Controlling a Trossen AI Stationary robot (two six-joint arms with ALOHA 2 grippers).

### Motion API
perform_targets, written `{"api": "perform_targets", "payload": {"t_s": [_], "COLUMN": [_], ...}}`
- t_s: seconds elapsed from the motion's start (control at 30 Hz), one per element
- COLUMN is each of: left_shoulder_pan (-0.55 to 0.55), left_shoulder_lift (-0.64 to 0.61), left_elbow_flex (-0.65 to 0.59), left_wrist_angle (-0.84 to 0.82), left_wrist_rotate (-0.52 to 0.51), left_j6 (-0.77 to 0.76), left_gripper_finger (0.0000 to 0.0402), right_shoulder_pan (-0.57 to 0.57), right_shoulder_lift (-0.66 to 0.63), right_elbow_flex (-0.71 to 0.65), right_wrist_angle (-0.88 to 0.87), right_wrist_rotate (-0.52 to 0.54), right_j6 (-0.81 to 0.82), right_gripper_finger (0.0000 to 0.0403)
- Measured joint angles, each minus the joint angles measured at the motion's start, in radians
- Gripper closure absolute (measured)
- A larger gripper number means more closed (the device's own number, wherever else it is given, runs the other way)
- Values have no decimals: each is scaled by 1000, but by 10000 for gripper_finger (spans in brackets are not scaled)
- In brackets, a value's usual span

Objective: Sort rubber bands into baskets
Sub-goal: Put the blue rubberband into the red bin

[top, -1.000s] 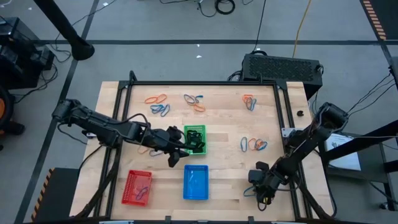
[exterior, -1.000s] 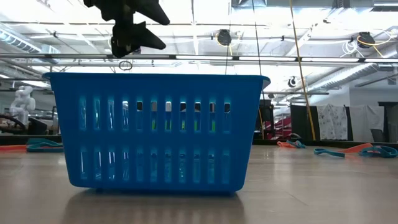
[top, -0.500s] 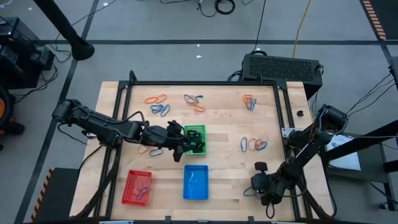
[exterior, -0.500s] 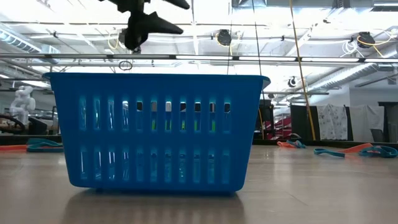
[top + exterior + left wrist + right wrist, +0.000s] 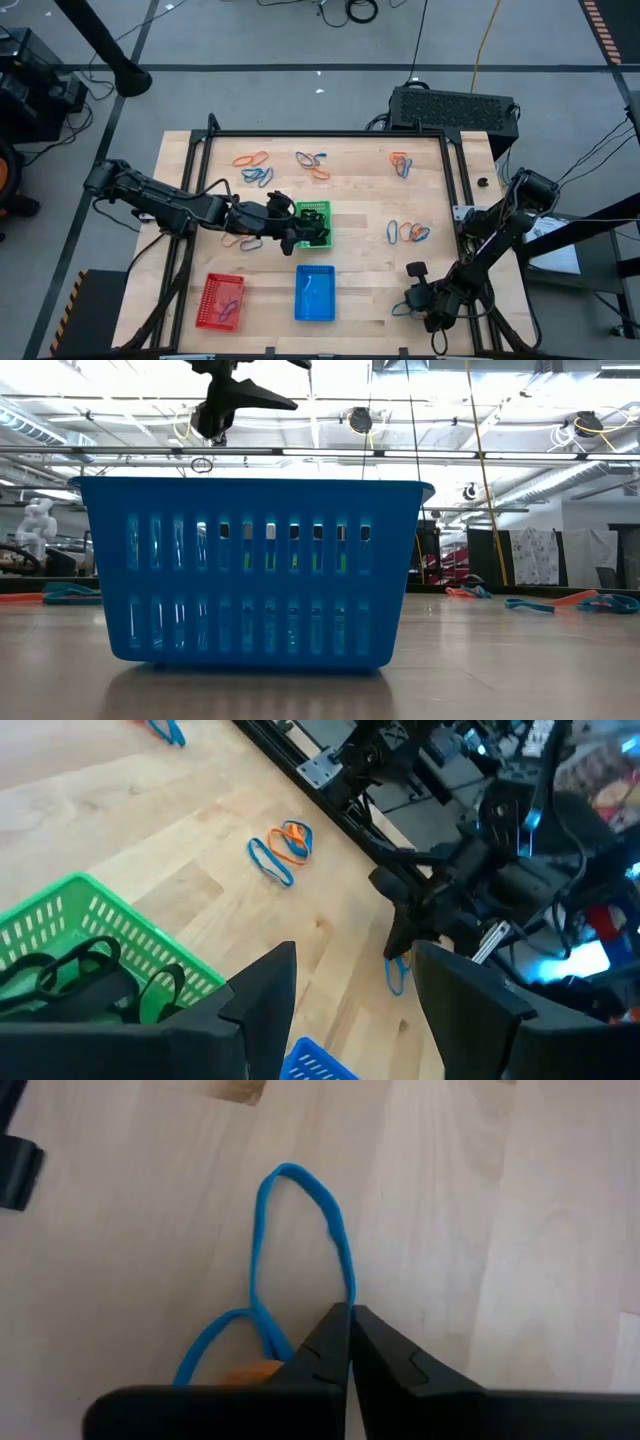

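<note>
down low, right gripper [image 5: 349,1320] pinches a thin blue rubber loop [image 5: 300,1230] on pale wood grain [image 5: 500,1230].

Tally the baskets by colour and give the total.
Green basket: 1
Blue basket: 1
Red basket: 1
Total: 3

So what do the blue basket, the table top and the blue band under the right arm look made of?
Blue basket: glossy moulded plastic, slotted walls letting light through. Table top: pale wood planks, visible grain, matt. Blue band: thin, limp loop, probably rubber, pinched by the shut right gripper.
</note>
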Motion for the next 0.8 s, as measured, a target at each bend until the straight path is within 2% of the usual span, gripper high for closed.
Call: {"api": "perform_targets", "payload": {"t_s": [0.13,0.37,0.43,0.53,0.63,0.8], "left_shoulder_pan": [0,0,0,2,9,9], "left_shoulder_lift": [0,-2,-1,-1,19,103], "left_elbow_flex": [0,-36,-86,-186,-271,-287], "left_wrist_angle": [20,52,145,378,546,685], "left_wrist_rotate": [116,271,339,438,441,444], "left_j6": [78,155,160,158,136,7], "left_gripper_finger": [196,196,197,203,214,227], "right_shoulder_pan": [-25,-122,-144,-166,-183,-216], "right_shoulder_lift": [-11,-48,-53,-53,-53,-53], "right_elbow_flex": [-2,0,4,47,109,245], "right_wrist_angle": [47,152,173,192,208,212], "right_wrist_rotate": [20,242,247,251,272,446], "right_j6": [100,307,363,448,468,448], "right_gripper_finger": [401,402,402,402,402,403]}}
